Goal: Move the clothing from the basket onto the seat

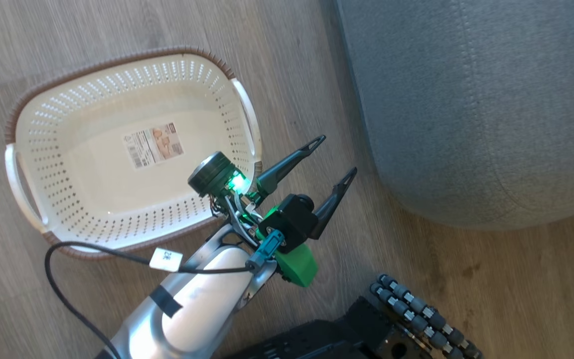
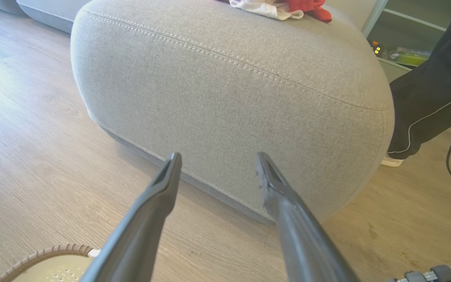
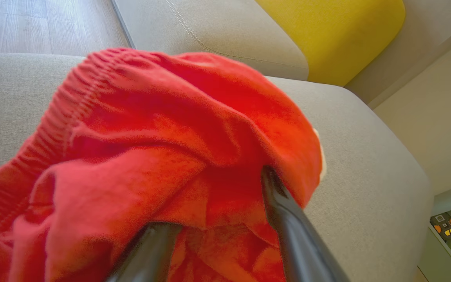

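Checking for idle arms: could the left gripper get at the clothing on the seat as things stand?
Probably not directly. The left gripper, open, hangs low before the seat; the clothing lies on its far top, so it would have to rise first.

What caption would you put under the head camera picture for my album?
Open left gripper hovers between the empty basket and the grey seat.

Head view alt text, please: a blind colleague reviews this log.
An empty cream-white perforated plastic basket with a brown woven rim sits on the wooden floor beside a large grey fabric seat. The robot's open left gripper hangs over the floor between them.
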You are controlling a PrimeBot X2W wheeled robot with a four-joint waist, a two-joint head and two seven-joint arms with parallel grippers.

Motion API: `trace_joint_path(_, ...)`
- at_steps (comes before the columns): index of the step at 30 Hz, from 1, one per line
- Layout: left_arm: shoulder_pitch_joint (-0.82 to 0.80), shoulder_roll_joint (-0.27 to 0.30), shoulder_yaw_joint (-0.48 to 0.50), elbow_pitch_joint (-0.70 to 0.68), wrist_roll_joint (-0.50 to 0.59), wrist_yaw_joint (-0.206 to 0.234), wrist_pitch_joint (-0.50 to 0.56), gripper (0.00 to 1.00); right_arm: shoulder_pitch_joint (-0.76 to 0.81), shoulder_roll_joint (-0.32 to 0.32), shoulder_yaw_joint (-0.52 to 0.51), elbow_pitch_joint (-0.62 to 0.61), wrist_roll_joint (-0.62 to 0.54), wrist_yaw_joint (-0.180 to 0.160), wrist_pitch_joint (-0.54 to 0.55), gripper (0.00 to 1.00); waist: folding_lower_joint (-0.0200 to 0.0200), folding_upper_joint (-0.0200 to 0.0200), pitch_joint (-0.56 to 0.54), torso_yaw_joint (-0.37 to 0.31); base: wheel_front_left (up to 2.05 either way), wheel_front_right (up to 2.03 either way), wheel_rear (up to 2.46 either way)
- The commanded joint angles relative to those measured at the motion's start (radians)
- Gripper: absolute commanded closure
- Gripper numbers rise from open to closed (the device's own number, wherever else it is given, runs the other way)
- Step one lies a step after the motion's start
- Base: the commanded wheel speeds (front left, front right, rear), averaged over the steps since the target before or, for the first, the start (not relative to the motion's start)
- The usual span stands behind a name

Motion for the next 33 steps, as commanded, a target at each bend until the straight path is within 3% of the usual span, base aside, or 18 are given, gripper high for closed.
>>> trace_joint_path(1, 0.010, -0.009, 0.005, -0.032, -0.012, -0.002, -0.009, 0.00, 0.002, -0.043, -0.008, -0.021, -0.008, 0.000, -0.013, 0.00, -0.0001, 0.0000, -0.020, -0.004, 0.00, 0.00, 0.00)
trace_joint_path(9, 0.041, -0.021, 0.008, -0.028, -0.047, -0.014, -0.009, 0.00, 0.023, -0.053, -0.013, -0.013, -0.048, 0.000, -0.020, 0.00, -0.0001, 0.0000, -0.128, -0.019, 0.00, 0.00, 0.00)
trace_joint_path(20, 0.129, -0.042, 0.054, -0.049, -0.142, -0.033, -0.009, 0.00, 0.033, -0.093, 0.011, -0.032, -0.095, 0.000, -0.020, 0.00, -0.0001, 0.0000, -0.365, -0.024, 0.00, 0.00, 0.00)
trace_joint_path(24, 0.156, -0.042, 0.058, -0.073, -0.173, -0.023, -0.009, 0.00, 0.029, -0.078, 0.018, -0.085, -0.082, 0.000, -0.027, 0.00, -0.0001, 0.0000, -0.430, -0.014, 0.00, 0.00, 0.00)
trace_joint_path(27, 0.183, -0.042, 0.058, -0.096, -0.198, -0.012, -0.009, 0.00, 0.057, -0.055, 0.046, -0.196, -0.047, 0.000, -0.029, 0.00, -0.0001, 0.0000, -0.487, 0.003, 0.00, 0.00, 0.00)
trace_joint_path(33, 0.239, -0.042, 0.105, -0.124, -0.258, 0.018, -0.009, 0.00, 0.209, 0.015, 0.186, -0.425, 0.160, 0.000, -0.029, 0.00, -0.0001, 0.0000, -0.580, 0.038, 0.00, 0.00, 0.00)
